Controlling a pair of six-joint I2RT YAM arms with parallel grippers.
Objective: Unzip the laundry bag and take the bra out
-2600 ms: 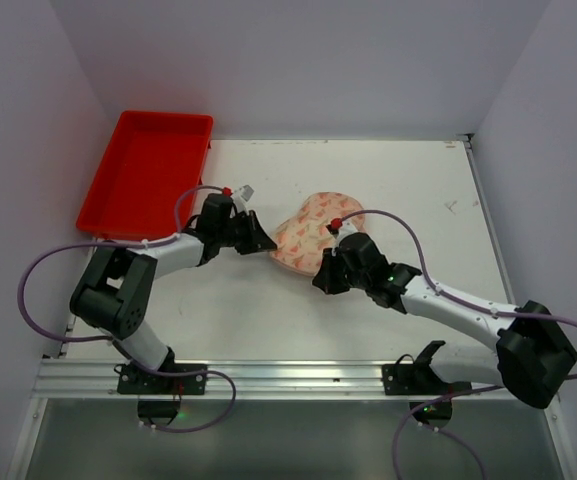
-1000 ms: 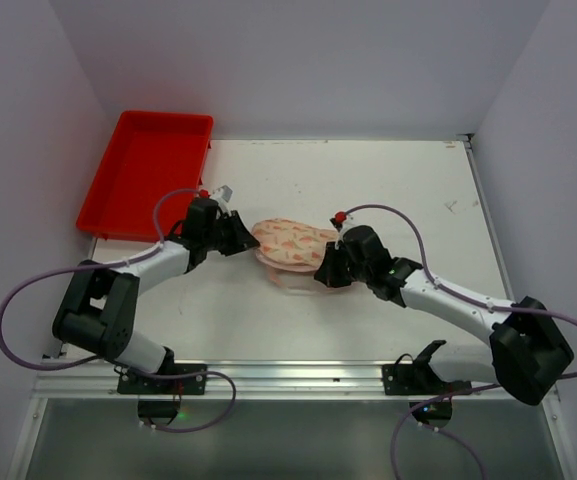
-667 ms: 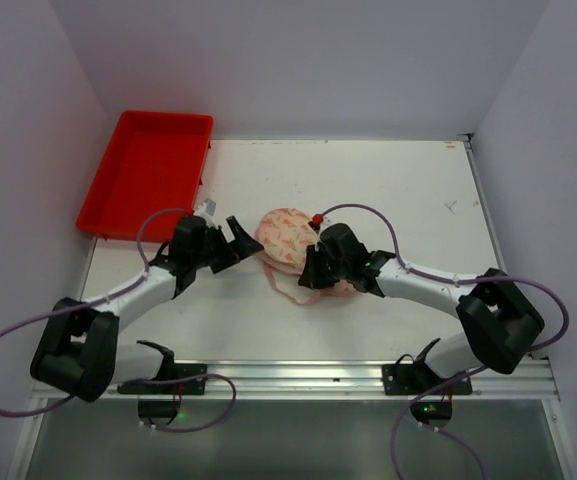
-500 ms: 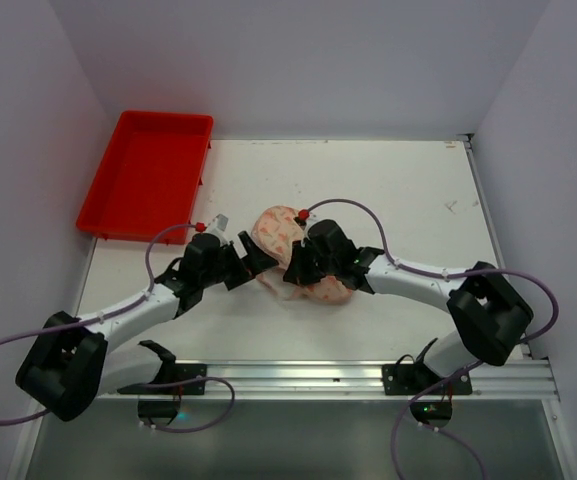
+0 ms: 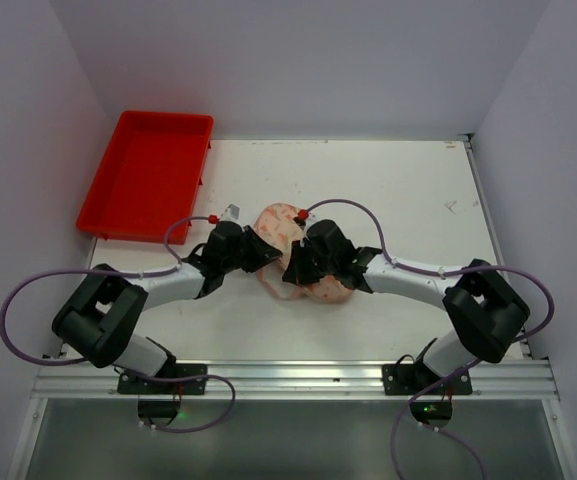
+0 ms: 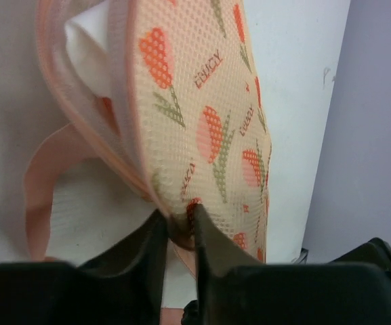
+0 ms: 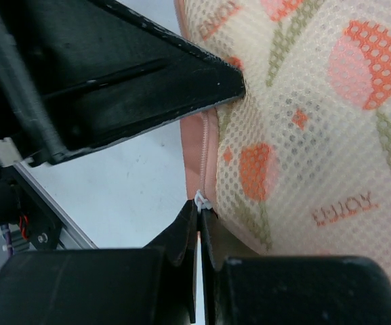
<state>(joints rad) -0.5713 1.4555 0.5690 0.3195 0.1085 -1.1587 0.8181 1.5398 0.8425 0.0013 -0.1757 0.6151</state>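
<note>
We see the laundry bag (image 5: 279,226) near the middle of the desk (image 5: 398,190), between our two arms. It is cream with orange-pink flowers and a pink edge.

Our left pincer (image 5: 259,253) is at the left side of the bag. In the left wrist view its two fingers (image 6: 137,247) are very close together. They squeeze the pink edge of the bag between them. Farther along, the edge of the bag gapes open, and we see white inside.

Our right pincer (image 5: 294,268) is at the near side of the bag, just beside the left one. In the right wrist view its tips are almost together. They pinch the small pale zip pull (image 7: 200,198) on the pink zip line. The black tip of the left pincer touches the bag just above that spot.

The pale pink bra (image 5: 324,291) peeks out by the right pincer and touches the bag. One thin pink strap (image 6: 36,196) makes a loop on the desk beside the bag.

The red tray (image 5: 148,180) sits at the far left of the desk, well apart from the bag.
</note>
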